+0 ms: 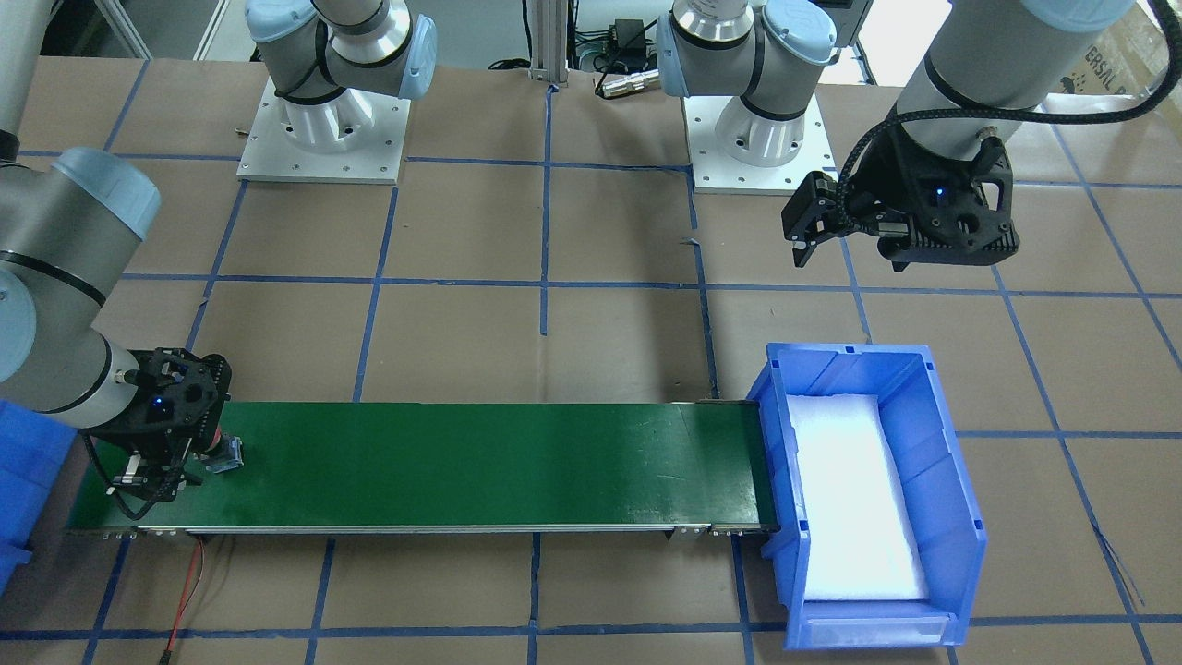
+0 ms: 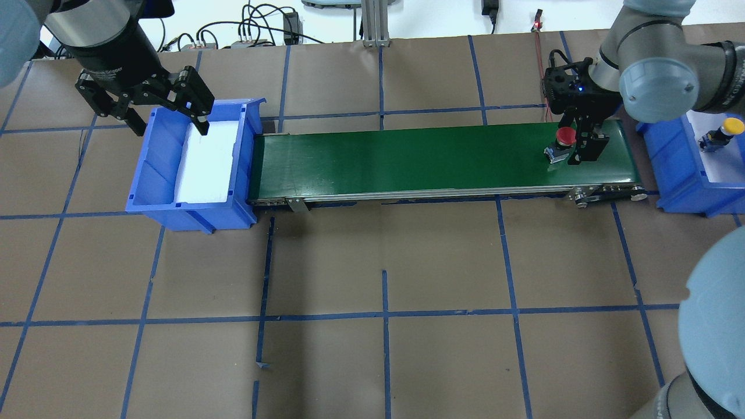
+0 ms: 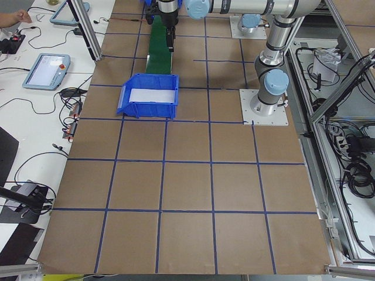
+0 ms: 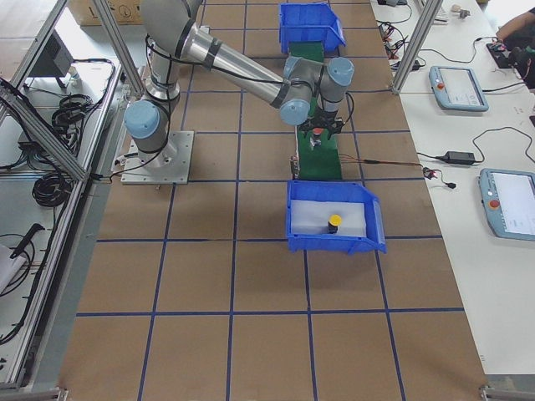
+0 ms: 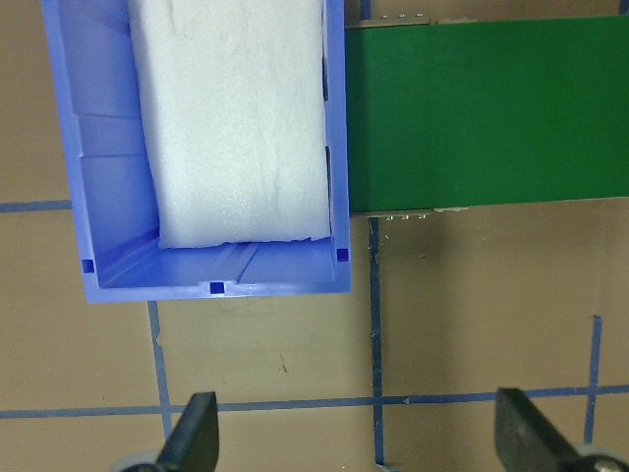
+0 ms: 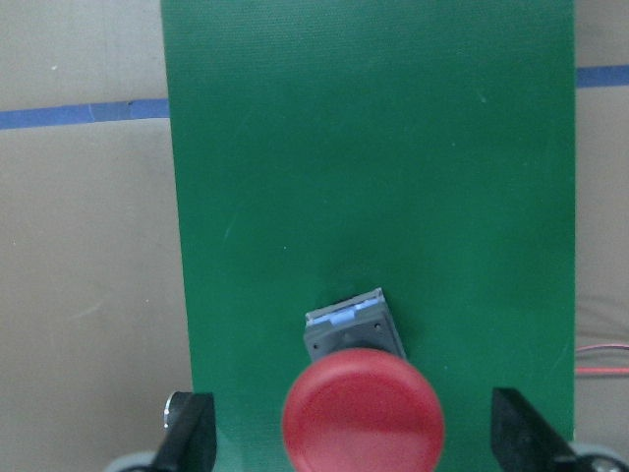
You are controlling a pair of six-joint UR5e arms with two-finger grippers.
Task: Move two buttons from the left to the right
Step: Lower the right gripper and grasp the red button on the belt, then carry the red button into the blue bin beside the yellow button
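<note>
Sitting on belt (image 6: 364, 147), red button (image 6: 362, 418) btwn R fingers (image 6: 189, 438), spread wide; L fingers (image 5: 197, 428) released.

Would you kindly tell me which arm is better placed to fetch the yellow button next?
The right. The right hand, open over the red button, is at the belt end next to the bin that holds the yellow button; the left hand is at the far end, by the other bin.

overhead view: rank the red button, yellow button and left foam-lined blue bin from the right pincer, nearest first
1. Red-capped push button, on the green belt at the right pincer.
2. Yellow-capped push button, in the right blue bin.
3. Foam-lined blue plastic bin, far left.
</note>
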